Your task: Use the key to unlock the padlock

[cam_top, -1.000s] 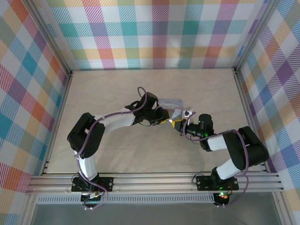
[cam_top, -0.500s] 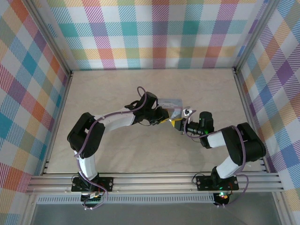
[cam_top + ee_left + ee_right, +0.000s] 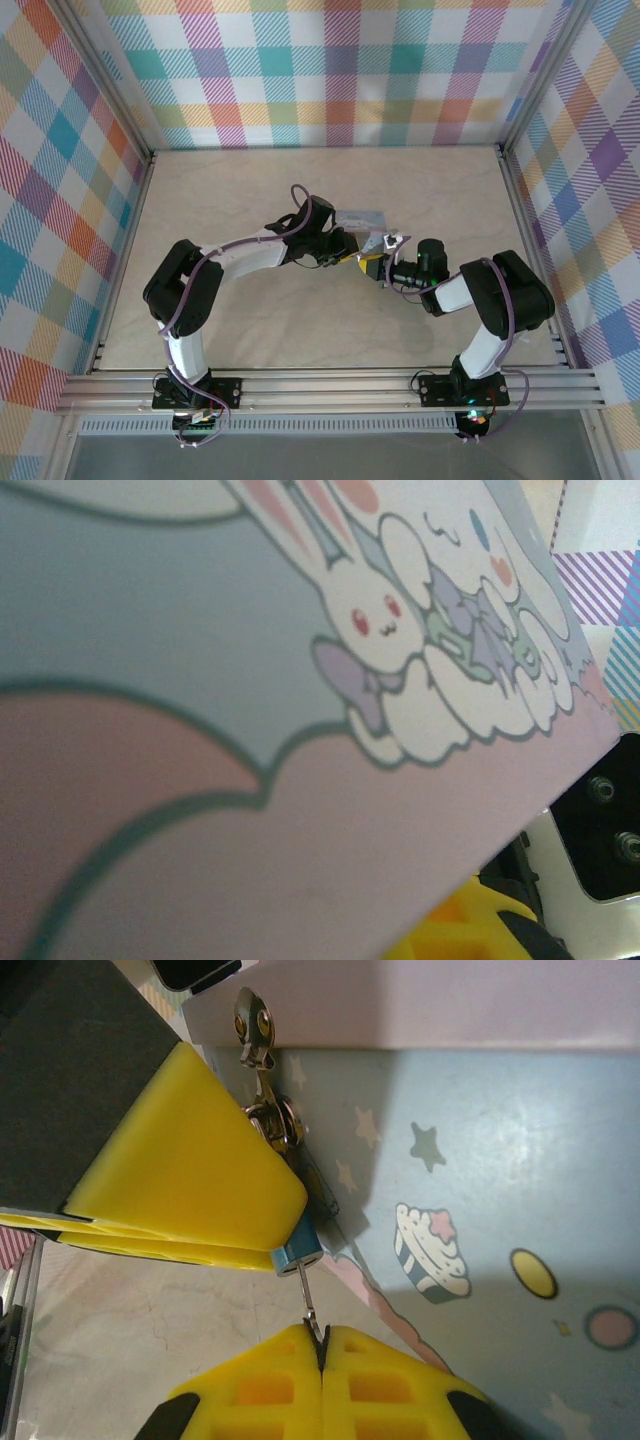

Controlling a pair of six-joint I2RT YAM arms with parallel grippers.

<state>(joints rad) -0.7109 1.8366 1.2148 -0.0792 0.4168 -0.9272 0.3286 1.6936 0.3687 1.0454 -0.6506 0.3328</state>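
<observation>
The padlock, a tiny blue-teal body, hangs at the front of a light-blue cartoon tin. Its silvery shackle is threaded through the tin's metal clasp. The key, a thin pale sliver, runs from the bottom of the lock straight down into the right fingers. These yellow fingers are pressed fully together, pinching the key between them.

A broad yellow left finger lies over the top of the lock and against the tin. The left fingers appear to be clamped on something.

The task looks well along. The key appears seated in the keyhole, while the shackle looks closed, so the turn and release seem left to do.

The right wrist view gives the lock, key and grip in close detail. The left wrist view gives the tin's bunny-printed face at very close range. The overhead view gives the layout. Both arms meet mid-tabletop beside the tin, and lock and key are too small to make out there.
</observation>
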